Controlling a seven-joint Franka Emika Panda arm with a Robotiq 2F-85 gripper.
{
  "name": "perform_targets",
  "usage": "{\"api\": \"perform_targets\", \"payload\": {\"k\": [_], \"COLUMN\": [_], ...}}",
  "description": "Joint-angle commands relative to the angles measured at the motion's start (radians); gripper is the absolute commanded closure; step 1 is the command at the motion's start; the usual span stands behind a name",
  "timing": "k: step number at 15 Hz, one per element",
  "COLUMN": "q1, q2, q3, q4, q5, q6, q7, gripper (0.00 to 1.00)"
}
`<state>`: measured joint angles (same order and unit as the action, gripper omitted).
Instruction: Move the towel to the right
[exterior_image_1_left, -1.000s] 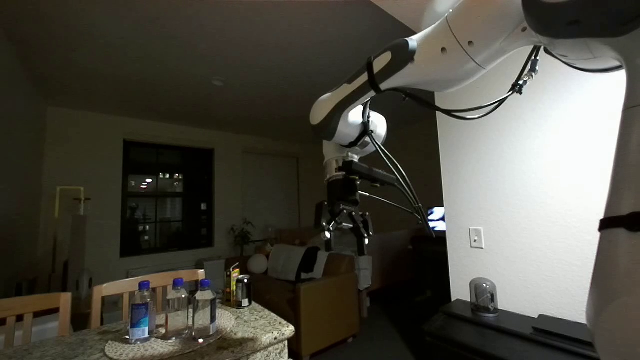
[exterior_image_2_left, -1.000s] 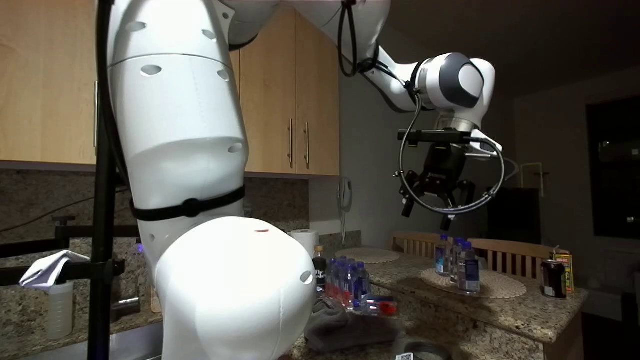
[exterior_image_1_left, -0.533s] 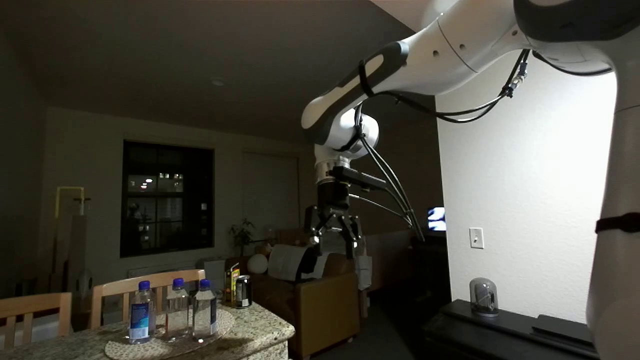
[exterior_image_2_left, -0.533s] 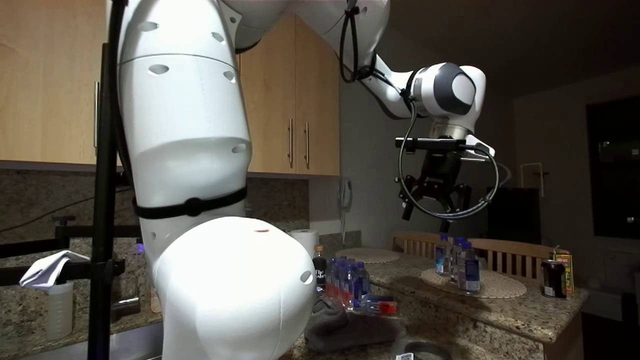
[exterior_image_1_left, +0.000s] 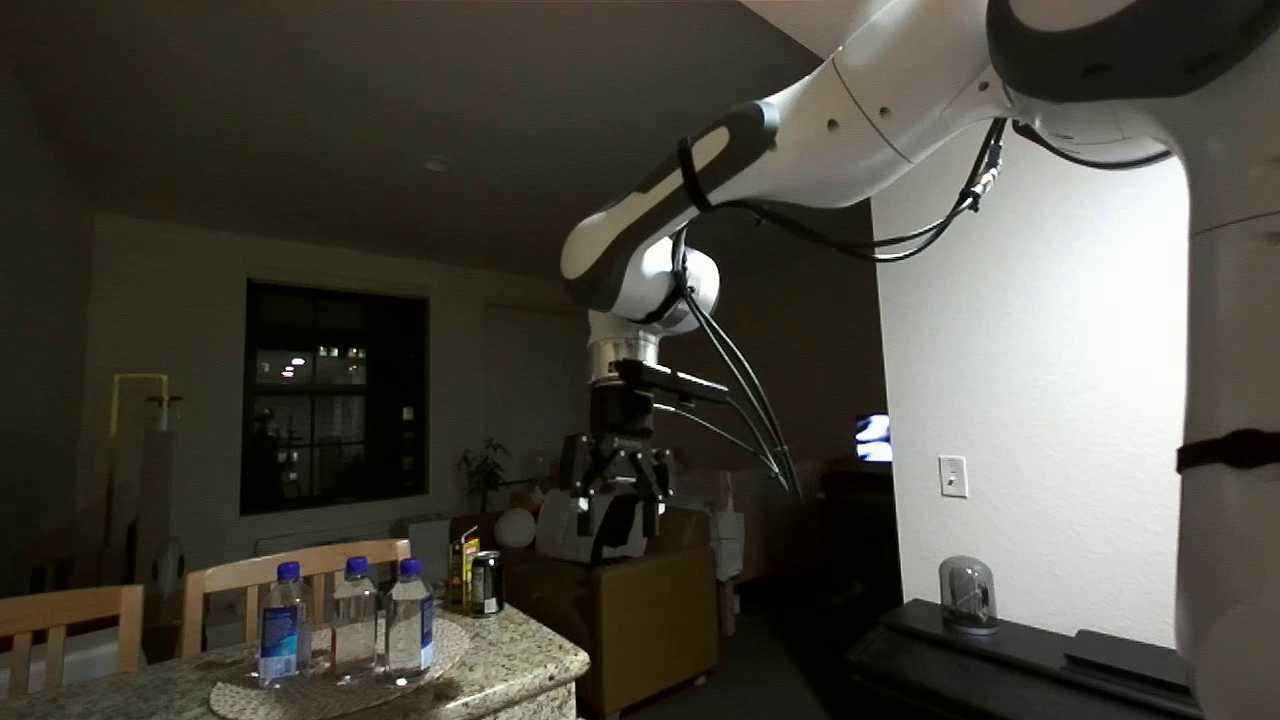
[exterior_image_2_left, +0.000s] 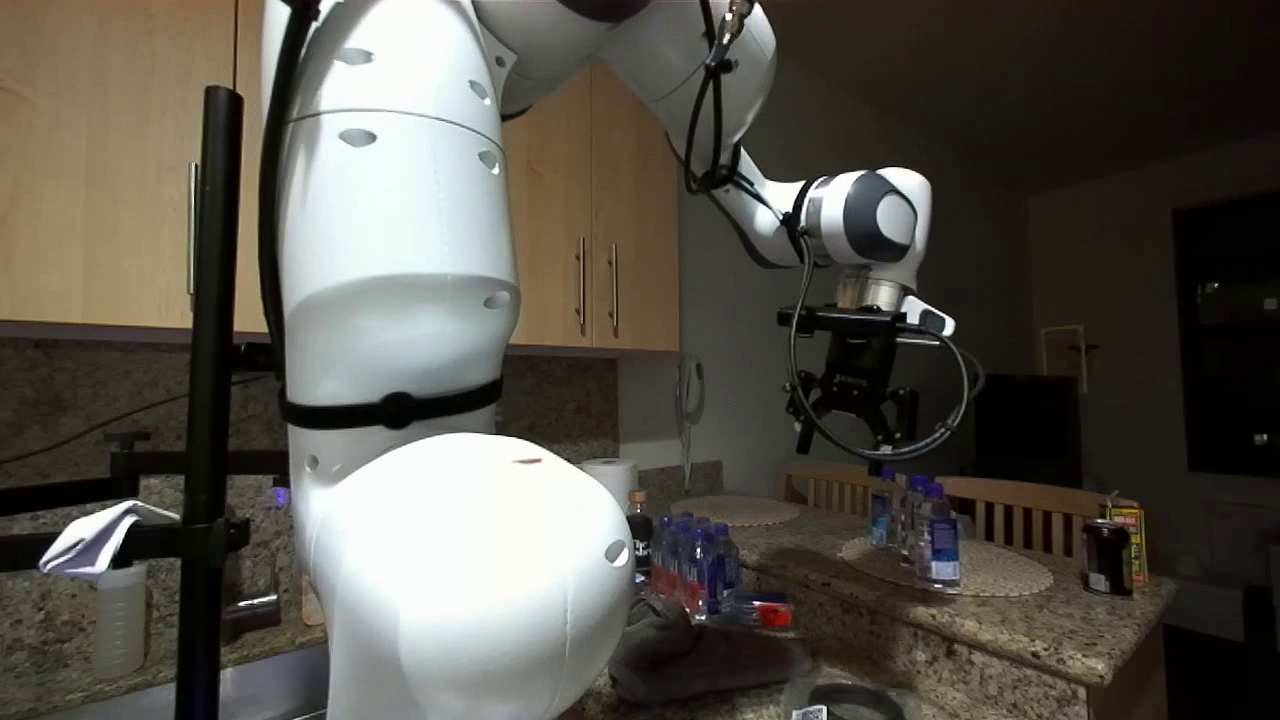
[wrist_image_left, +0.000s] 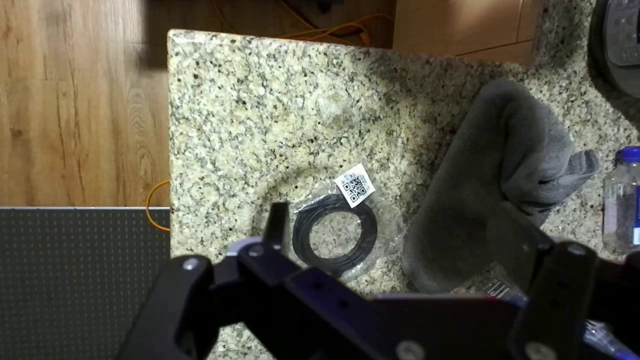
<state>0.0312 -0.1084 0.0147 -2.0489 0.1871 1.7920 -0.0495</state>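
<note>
The grey towel (wrist_image_left: 455, 200) lies crumpled on the granite counter, right of centre in the wrist view. In an exterior view the towel (exterior_image_2_left: 710, 660) lies low in the middle, partly hidden behind the white robot base. In an exterior view (exterior_image_1_left: 618, 518) the towel is out of view. My gripper (exterior_image_2_left: 840, 455) is open and empty, in the air well above the counter. In the wrist view the gripper (wrist_image_left: 403, 227) has its fingers wide apart. The left finger is beside a bagged black cable coil; the right finger overlaps the towel's lower right part.
The bagged cable coil (wrist_image_left: 367, 230) lies left of the towel. Several water bottles (exterior_image_2_left: 700, 560) stand behind the towel. A raised counter holds bottles (exterior_image_2_left: 940, 540) on a woven mat and a black can (exterior_image_2_left: 1108, 555). The counter edge (wrist_image_left: 171, 140) is at left.
The arm and open gripper have moved down and to the left in both exterior views. The towel has not visibly moved.
</note>
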Motion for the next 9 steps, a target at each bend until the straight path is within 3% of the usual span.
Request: {"api": "perform_targets", "payload": {"k": [1, 5, 9], "q1": [0.031, 0.079, 0.134], "q2": [0.045, 0.08, 0.135], "q3": [0.04, 0.096, 0.152], "q4": [0.014, 0.008, 0.004], "q5": [-0.018, -0.021, -0.06], "q6": [0.053, 0.146, 0.322], "q7": [0.016, 0.08, 0.201], "gripper": [0.0, 0.0, 0.0]}}
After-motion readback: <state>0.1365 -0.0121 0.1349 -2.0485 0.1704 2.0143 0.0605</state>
